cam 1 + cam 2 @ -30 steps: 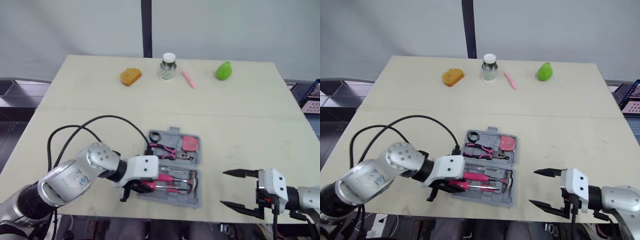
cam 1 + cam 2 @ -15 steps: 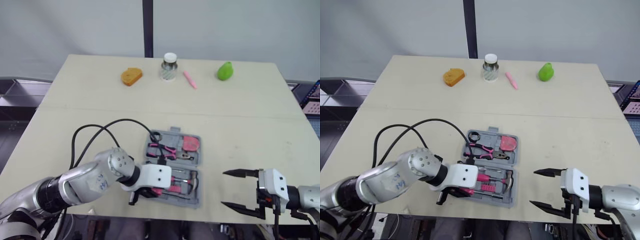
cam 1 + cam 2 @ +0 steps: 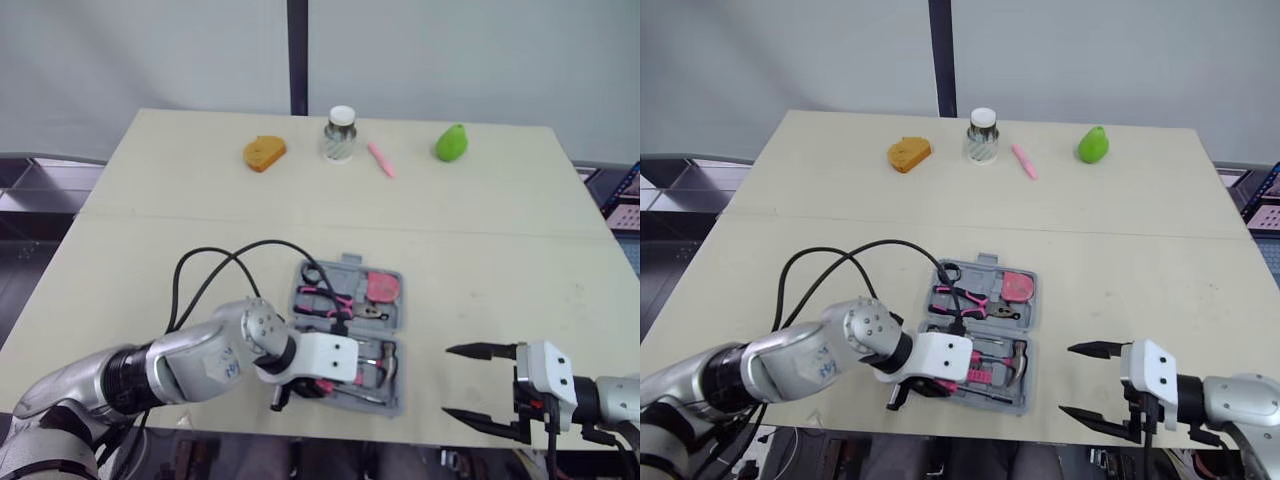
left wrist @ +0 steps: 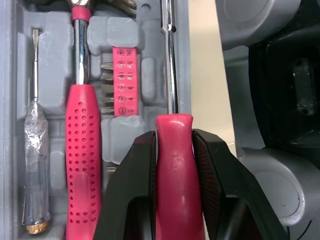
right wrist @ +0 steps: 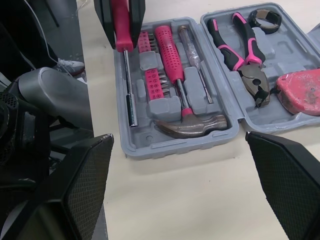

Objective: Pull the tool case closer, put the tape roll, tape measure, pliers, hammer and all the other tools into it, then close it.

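While the tool case (image 3: pixel 347 266) lay open close to the near edge of the table (image 3: pixel 520 250), a little left of its middle, the left gripper (image 3: pixel 938 386) sat at the case's near left corner. The right gripper (image 3: pixel 450 381) hovered well to the right of the case, fingers spread wide with nothing between them. At the far edge stood a white-lidded jar (image 3: pixel 338 133), with an orange piece (image 3: pixel 264 153) to its left and a pink pen (image 3: pixel 378 158) and a green fruit (image 3: pixel 450 142) to its right.

From the left wrist, the black fingers (image 4: pixel 137 180) were clamped on the pink handle of a screwdriver (image 4: pixel 174 165), its shaft lying along the case's outermost slot. Next to it sat a bit strip (image 4: pixel 121 80), the hammer (image 4: pixel 82 150) and a clear-handled screwdriver (image 4: pixel 32 165).

From the right wrist, the case's far half held the pliers (image 5: pixel 245 50), the tape roll (image 5: pixel 264 18) and the tape measure (image 5: pixel 302 92). Its near half held the hammer and both screwdrivers.
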Controlling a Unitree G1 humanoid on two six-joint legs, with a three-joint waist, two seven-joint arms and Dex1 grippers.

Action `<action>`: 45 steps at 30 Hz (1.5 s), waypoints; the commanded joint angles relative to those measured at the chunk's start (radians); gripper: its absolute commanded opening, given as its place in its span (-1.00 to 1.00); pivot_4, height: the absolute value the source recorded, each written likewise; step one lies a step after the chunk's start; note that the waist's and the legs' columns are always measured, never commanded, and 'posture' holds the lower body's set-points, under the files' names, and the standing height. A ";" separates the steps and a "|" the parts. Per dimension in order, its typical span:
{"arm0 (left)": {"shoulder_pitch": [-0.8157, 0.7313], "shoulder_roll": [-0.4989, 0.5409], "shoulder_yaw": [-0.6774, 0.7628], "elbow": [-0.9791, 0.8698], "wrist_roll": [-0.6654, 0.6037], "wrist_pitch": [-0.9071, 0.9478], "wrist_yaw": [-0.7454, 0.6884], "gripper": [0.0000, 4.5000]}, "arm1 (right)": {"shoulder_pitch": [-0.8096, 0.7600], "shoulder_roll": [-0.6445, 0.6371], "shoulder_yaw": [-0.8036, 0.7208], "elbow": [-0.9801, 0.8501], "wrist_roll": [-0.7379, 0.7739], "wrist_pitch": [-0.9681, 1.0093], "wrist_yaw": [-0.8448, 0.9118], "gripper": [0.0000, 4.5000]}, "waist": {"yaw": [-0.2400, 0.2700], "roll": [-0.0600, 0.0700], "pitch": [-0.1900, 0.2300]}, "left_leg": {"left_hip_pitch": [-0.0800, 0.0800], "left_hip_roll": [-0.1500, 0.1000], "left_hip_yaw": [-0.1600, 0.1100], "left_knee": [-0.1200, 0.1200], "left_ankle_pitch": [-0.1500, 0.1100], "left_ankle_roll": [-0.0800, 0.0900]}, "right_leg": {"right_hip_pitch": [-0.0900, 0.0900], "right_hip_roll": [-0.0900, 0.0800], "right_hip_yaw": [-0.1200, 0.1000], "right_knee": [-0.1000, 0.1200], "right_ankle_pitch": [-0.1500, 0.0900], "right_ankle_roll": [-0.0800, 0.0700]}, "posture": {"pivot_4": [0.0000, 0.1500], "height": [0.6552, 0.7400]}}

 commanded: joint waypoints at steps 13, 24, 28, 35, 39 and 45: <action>-0.013 -0.084 -0.026 0.028 0.020 0.020 0.040 -0.73 | 0.017 -0.005 -0.072 -0.065 0.024 0.045 -0.019 1.00 | 0.000 0.000 0.000 | -0.001 0.000 -0.002 0.002 0.000 0.000 | 0.000 0.000 0.000 0.001 0.000 0.000 | 1.00 -0.06; 0.001 -0.117 -0.037 0.024 0.007 0.069 0.073 -0.73 | 0.008 -0.010 -0.080 -0.065 0.028 0.059 -0.016 1.00 | 0.000 0.000 0.000 | -0.001 0.000 -0.002 0.002 0.000 0.000 | 0.000 0.000 0.000 0.001 0.000 0.000 | 1.00 -0.06; 0.007 -0.125 -0.040 0.027 0.003 0.074 0.085 -0.73 | 0.008 -0.012 -0.087 -0.065 0.030 0.065 -0.013 1.00 | 0.000 0.000 0.000 | -0.002 0.000 -0.003 0.002 0.000 0.000 | 0.000 0.000 0.000 0.001 0.000 0.000 | 1.00 -0.06; 0.020 -0.142 -0.040 0.028 -0.009 0.089 0.102 -0.73 | 0.008 -0.013 -0.099 -0.065 0.034 0.073 -0.010 1.00 | 0.001 0.000 0.000 | -0.002 -0.001 -0.004 0.003 0.000 0.000 | 0.001 0.000 0.000 0.001 0.000 0.000 | 1.00 -0.06; 0.024 -0.144 -0.037 0.030 -0.015 0.085 0.112 -0.73 | 0.006 -0.015 -0.102 -0.063 0.035 0.074 -0.007 1.00 | 0.001 0.000 0.000 | -0.002 -0.001 -0.004 0.003 0.000 0.000 | 0.001 0.000 0.000 0.001 0.000 0.000 | 1.00 -0.06; 0.042 -0.143 -0.023 0.034 -0.019 0.074 0.131 -0.73 | -0.002 -0.018 -0.100 -0.055 0.036 0.074 -0.005 1.00 | 0.001 0.000 0.000 | -0.002 -0.001 -0.004 0.003 0.000 0.000 | 0.001 0.000 0.000 0.001 0.000 0.000 | 1.00 -0.06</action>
